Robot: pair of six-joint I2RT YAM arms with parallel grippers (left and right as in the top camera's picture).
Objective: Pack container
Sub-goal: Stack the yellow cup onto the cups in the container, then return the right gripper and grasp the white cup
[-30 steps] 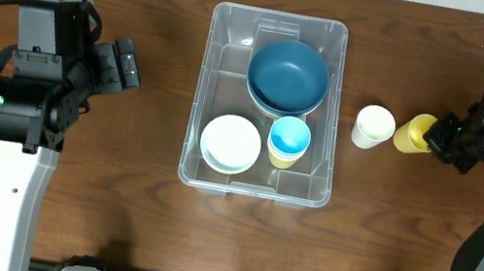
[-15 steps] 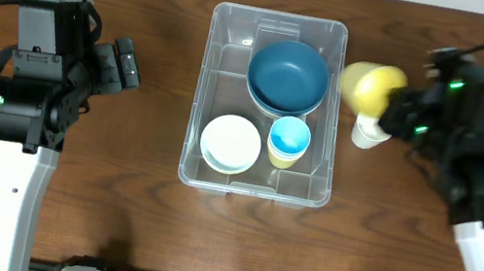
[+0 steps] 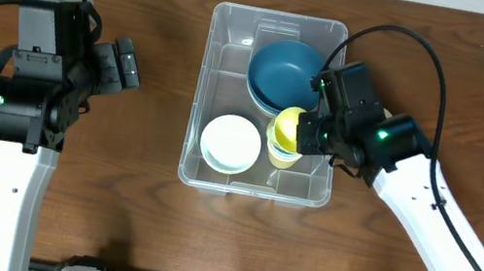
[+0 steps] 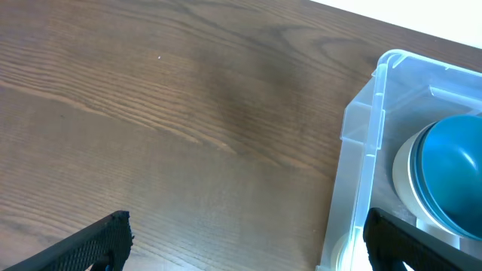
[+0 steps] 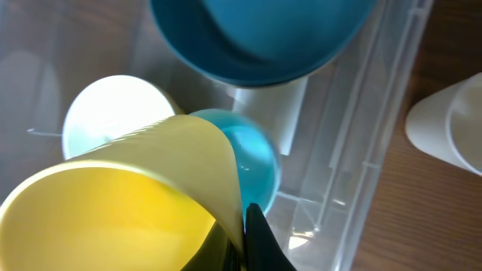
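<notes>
The container point(image 3: 253, 185) is a large clear plastic bin at the table's middle. It holds a dark blue bowl point(image 3: 282, 71) at the back, a white bowl point(image 3: 229, 143) at the front left and a light blue cup point(image 5: 252, 154) stacked in a yellow one at the front right. My right gripper point(image 3: 307, 132) is shut on the rim of a yellow cup point(image 3: 285, 125) and holds it over the light blue cup inside the bin. In the right wrist view the yellow cup point(image 5: 113, 214) fills the lower left. My left gripper point(image 4: 245, 241) is open and empty, left of the bin point(image 4: 358, 143).
A white cup point(image 5: 452, 124) lies on the table right of the bin, seen only in the right wrist view; the right arm hides it from above. The left arm's base point(image 3: 31, 100) stands at the table's left. Dark wood table all round.
My right gripper carried the yellow cup from the table just right of the white cup leftward over the bin wall and down above the light blue cup. The left arm has not moved.
</notes>
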